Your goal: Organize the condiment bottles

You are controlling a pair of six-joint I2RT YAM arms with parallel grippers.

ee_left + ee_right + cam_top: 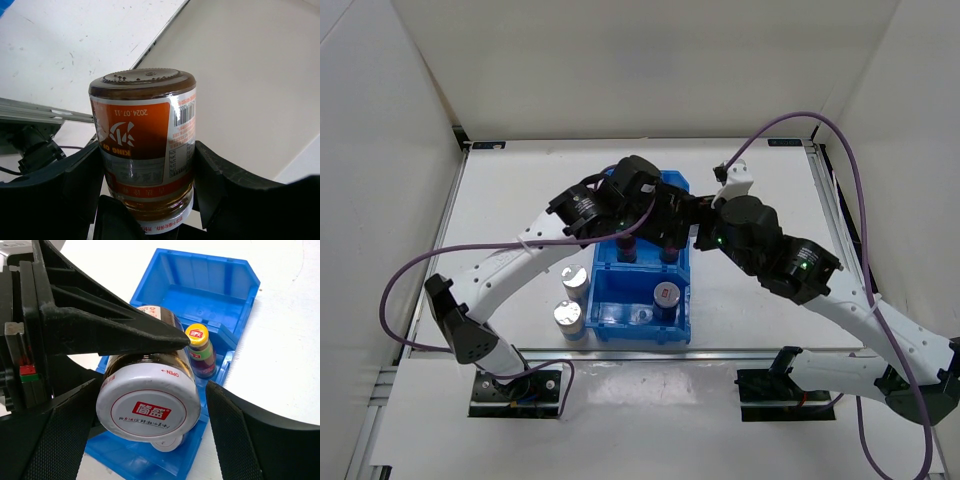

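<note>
My left gripper [147,167] is shut on a stubby shaker [142,125] with an orange label, gripping its body and holding it tilted above the blue bin [610,315]. In the right wrist view its red-marked white cap [150,407] lies between my right gripper's [151,385] open fingers, with a gap on the right side. Both grippers meet over the bin's far half, left [655,215] and right [703,228]. Two slim dark bottles [627,248] [670,247] stand in the middle compartment; one yellow cap [196,333] shows. A red-marked shaker [666,298] stands in the near compartment.
Two silver-capped shakers [576,283] [568,318] stand on the table just left of the bin. The bin's far compartment [200,295] holds nothing. White walls enclose the table on three sides. A purple cable [790,120] loops above the right arm.
</note>
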